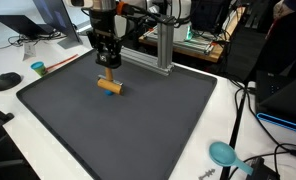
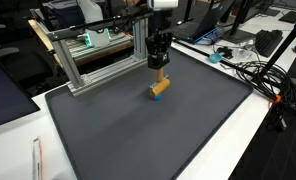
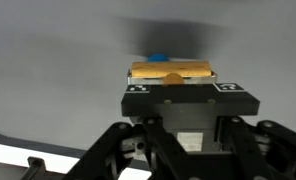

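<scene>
My gripper hangs over the far middle of a dark grey mat. It seems shut on a tan wooden roller with a handle, with a small blue thing beneath it. The roller hangs just below the fingers, close over the mat, in both exterior views. In the wrist view the roller lies sharp right in front of the gripper, with the blue thing behind it. The mat beyond is blurred. The fingertips themselves are hidden behind the gripper body.
An aluminium frame stands on the mat's far edge, close behind the gripper, and shows in both exterior views. A teal cup and a black mouse lie off the mat. A teal round object and cables lie on the white table.
</scene>
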{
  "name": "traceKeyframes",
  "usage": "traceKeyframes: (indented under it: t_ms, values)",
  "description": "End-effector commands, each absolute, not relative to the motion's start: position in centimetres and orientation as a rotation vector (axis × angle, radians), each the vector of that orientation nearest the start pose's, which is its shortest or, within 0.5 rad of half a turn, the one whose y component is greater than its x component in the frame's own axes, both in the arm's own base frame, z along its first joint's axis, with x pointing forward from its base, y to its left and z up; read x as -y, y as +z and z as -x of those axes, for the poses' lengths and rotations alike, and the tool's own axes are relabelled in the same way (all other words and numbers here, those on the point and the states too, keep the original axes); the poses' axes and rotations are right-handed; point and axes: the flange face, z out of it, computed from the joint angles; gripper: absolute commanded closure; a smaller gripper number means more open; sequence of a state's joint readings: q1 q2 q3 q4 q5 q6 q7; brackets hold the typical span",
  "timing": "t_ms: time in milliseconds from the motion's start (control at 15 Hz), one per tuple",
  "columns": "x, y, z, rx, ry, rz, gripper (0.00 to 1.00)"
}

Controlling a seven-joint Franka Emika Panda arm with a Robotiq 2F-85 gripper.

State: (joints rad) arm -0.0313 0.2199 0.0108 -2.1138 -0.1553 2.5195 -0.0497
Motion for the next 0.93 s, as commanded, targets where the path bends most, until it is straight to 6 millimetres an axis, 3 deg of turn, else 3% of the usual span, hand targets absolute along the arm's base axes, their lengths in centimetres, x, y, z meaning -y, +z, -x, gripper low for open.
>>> traceKeyframes:
  t_ms: [0,867]
  values:
    - [1.8,32.8,-59.7,0.249,-0.319,3.212,0.78]
    - [2.8,30.8,-60.5,0.259,-0.247,3.186,0.78]
